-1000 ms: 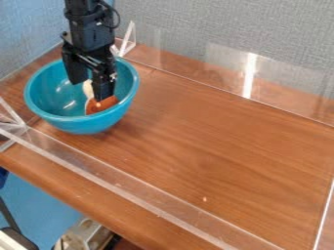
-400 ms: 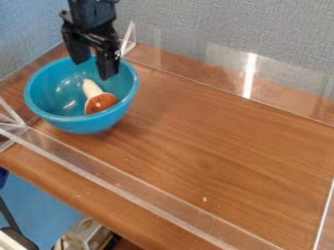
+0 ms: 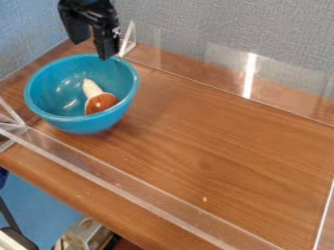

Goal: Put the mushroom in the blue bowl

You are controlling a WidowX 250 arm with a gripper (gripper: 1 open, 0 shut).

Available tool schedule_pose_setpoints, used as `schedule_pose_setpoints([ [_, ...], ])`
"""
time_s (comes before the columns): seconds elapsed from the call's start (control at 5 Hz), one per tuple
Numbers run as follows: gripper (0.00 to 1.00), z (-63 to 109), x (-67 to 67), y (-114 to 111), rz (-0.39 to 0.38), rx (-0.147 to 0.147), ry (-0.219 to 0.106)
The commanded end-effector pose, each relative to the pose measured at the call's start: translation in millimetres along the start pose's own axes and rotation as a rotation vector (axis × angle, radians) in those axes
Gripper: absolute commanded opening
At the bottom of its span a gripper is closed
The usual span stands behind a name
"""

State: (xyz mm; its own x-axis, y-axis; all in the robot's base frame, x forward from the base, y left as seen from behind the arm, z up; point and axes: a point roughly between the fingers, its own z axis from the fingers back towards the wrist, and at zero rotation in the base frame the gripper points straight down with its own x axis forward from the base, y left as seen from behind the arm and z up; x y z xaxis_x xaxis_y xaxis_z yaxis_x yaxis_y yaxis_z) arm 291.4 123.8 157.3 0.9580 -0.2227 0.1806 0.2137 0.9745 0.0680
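Note:
The blue bowl (image 3: 59,98) stands at the left end of the wooden table. Inside it lies the mushroom (image 3: 101,96), on its side, cream stem toward the back and reddish-brown cap toward the front right. My gripper (image 3: 94,44) hangs above the bowl's far rim, pointing down, its black fingers (image 3: 107,44) apart and empty. It is clear of the mushroom and of the bowl.
Clear acrylic walls (image 3: 248,73) fence the brown tabletop (image 3: 222,137) at the back, left and front. A grey-blue wall stands behind.
The gripper has risen out of the bowl to above its rim, staying open. The mushroom stays lying in the bowl.

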Motion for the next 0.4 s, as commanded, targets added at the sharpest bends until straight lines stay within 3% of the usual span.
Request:
schedule_pose_setpoints([
  [0.0,1.00,32.2,3.3,9,-0.010,0.060,-0.071],
  [0.2,1.00,31.6,0.7,23,-0.035,0.057,-0.071],
])
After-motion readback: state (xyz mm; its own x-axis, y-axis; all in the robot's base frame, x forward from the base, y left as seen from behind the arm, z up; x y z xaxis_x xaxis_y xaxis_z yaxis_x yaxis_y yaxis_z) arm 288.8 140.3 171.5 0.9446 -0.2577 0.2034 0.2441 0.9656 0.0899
